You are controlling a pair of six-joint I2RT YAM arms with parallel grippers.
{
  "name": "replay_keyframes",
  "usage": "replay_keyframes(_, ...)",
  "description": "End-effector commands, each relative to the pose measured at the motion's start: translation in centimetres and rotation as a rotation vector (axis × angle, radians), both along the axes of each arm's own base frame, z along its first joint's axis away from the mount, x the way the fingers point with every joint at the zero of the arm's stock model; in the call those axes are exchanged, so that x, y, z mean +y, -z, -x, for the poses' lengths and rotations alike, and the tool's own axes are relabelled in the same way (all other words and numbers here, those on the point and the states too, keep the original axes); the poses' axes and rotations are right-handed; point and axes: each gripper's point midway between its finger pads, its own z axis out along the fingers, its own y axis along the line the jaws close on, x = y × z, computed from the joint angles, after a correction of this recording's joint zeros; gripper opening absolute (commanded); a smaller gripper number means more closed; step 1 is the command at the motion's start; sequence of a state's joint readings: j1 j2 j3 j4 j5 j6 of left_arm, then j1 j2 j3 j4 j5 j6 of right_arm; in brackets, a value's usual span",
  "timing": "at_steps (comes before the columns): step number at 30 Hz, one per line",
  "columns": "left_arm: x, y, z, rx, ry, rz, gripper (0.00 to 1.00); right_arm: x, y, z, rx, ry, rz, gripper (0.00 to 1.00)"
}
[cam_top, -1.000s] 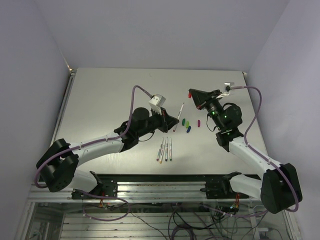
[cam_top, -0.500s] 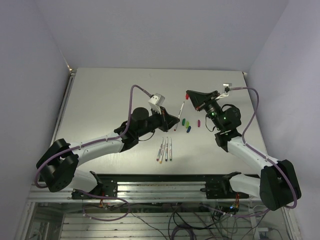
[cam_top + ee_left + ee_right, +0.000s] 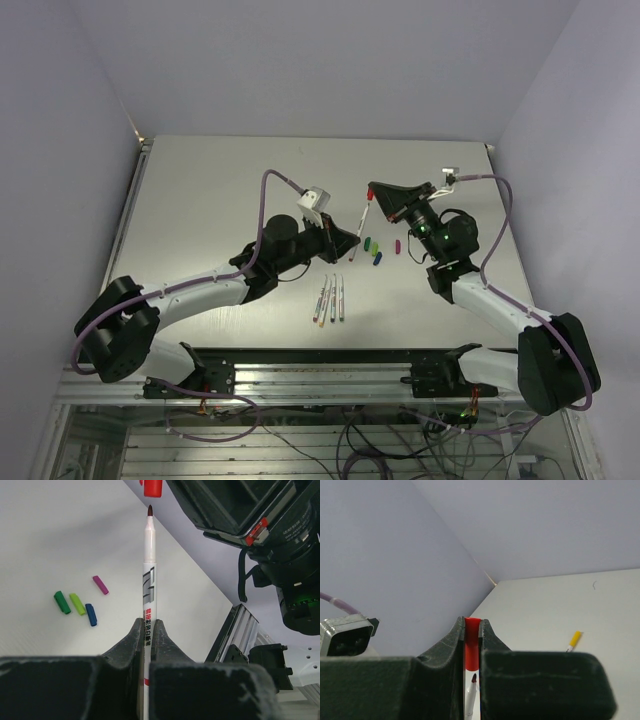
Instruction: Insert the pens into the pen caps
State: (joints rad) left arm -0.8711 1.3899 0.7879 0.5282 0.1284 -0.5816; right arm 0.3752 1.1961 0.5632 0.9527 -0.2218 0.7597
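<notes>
My left gripper (image 3: 349, 243) (image 3: 147, 623) is shut on a whitish pen (image 3: 149, 560) (image 3: 361, 222) that points up and away, its dark red tip bare. My right gripper (image 3: 373, 190) (image 3: 471, 623) is shut on the red pen cap (image 3: 471, 640) (image 3: 152, 487) (image 3: 372, 197), held just beyond that tip in line with it, with a small gap between them. The green (image 3: 62, 602) (image 3: 368, 242), lime (image 3: 77, 603), blue (image 3: 91, 614) (image 3: 378, 260) and magenta (image 3: 100, 585) (image 3: 398, 246) pen caps lie on the table. Several more pens (image 3: 330, 298) lie side by side nearer the arm bases.
A pen with a yellow end (image 3: 574, 641) shows past my right fingers on the white table (image 3: 210, 200). Walls close in the table at the back and both sides. A metal rail (image 3: 300, 360) runs along the near edge.
My right gripper has moved left with the red cap, closing on the pen tip. The left gripper has raised the pen slightly toward it.
</notes>
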Motion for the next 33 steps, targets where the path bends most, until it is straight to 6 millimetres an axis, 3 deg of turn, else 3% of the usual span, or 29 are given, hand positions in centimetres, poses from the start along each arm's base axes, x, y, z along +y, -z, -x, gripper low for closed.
replay_keyframes(1,-0.4,-2.2,-0.2,-0.046,0.008,0.062,0.07,0.3,-0.3,0.8,-0.023,-0.025,-0.009,0.00)
replay_keyframes(14,-0.4,-2.6,-0.7,-0.068,-0.010,0.062,0.07,0.6,1.1,1.4,0.015,-0.050,-0.008,0.00)
replay_keyframes(22,0.0,-2.8,-1.3,-0.071,-0.060,0.096,0.07,2.1,2.0,2.9,0.052,-0.170,-0.024,0.00)
replay_keyframes(33,1.2,-5.6,-2.7,-0.131,-0.161,0.193,0.07,4.5,4.9,4.7,0.113,-0.348,0.043,0.00)
